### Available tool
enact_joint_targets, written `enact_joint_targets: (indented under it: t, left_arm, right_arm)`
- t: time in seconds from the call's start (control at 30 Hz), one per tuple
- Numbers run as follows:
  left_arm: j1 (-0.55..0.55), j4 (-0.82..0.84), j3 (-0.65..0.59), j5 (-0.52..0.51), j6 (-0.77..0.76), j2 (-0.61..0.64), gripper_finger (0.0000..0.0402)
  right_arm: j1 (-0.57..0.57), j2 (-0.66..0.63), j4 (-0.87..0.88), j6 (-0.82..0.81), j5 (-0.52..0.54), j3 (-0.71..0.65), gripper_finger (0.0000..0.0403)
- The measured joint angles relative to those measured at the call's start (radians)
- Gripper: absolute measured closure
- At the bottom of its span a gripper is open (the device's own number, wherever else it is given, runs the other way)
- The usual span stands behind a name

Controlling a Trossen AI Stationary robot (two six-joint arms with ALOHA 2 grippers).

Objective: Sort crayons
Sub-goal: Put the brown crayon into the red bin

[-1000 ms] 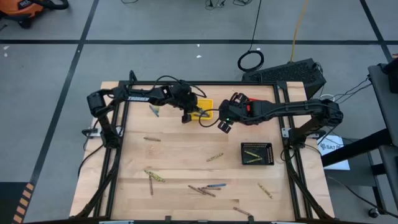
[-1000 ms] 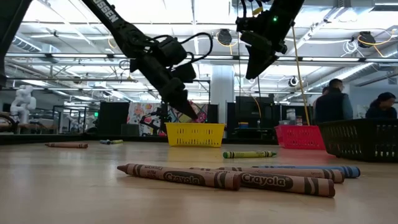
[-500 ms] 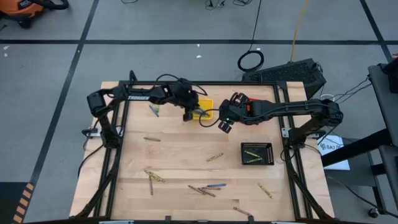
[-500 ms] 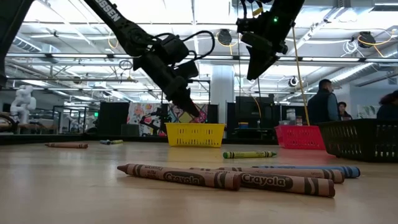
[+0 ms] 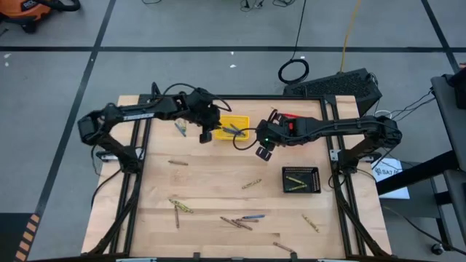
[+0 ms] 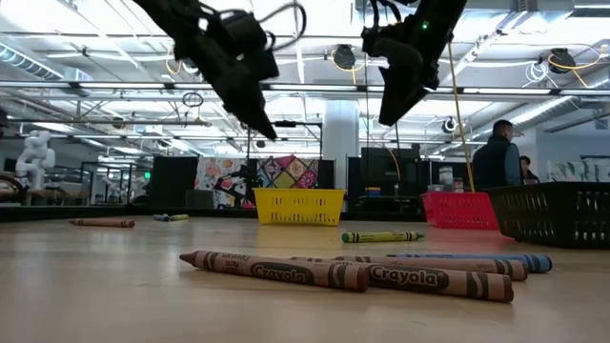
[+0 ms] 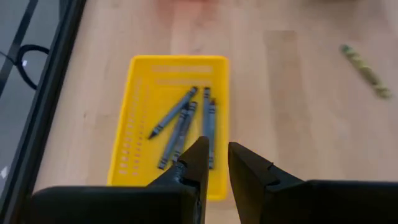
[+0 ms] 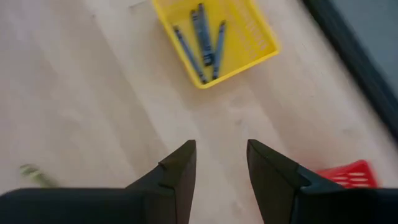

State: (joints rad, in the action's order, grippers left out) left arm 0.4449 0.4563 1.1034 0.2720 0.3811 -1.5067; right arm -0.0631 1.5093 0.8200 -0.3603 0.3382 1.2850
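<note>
Crayons lie scattered on the wooden table: brown ones (image 5: pixel 237 223) beside a blue one (image 5: pixel 253 217) near the front, and olive ones (image 5: pixel 180 205) (image 5: pixel 251 183). Several blue crayons (image 7: pixel 180 124) lie in the yellow basket (image 5: pixel 240 118). My left gripper (image 5: pixel 206 136) hovers above the table just left of that basket, its fingers (image 7: pixel 214 158) a narrow gap apart and empty. My right gripper (image 5: pixel 262 151) hovers right of the basket, open and empty (image 8: pixel 221 158).
A black basket (image 5: pixel 301 169) holding olive crayons stands at the right. A red basket (image 5: pixel 290 118) shows behind my right arm. A blue and an olive crayon lie at the far left. People stand in the room beyond the table (image 6: pixel 498 157).
My left gripper has gone up and toward the table's left edge, from over the yellow basket to the bare table beside it.
</note>
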Motion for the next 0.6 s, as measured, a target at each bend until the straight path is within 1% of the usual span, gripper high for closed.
enact_joint_targets:
  t: [0.13,0.2,0.4,0.6]
  left_arm:
    - [-0.039,0.093,0.0,0.001,0.0,0.072,0.0338]
    - [-0.062,0.147,0.0,0.001,0.0,0.102,0.0338]
    - [-0.143,0.231,0.0,0.004,-0.008,0.161,0.0338]
    - [-0.231,0.31,0.0,0.004,-0.01,0.171,0.0338]
  right_arm:
    - [0.005,0.0,0.0,-0.046,-0.106,0.0,0.0275]
    - [0.018,0.0,0.0,-0.067,-0.134,0.0,0.0275]
    - [0.094,0.0,0.0,-0.13,-0.134,0.0,0.0275]
    - [0.195,0.0,0.0,-0.191,-0.135,0.0,0.0275]
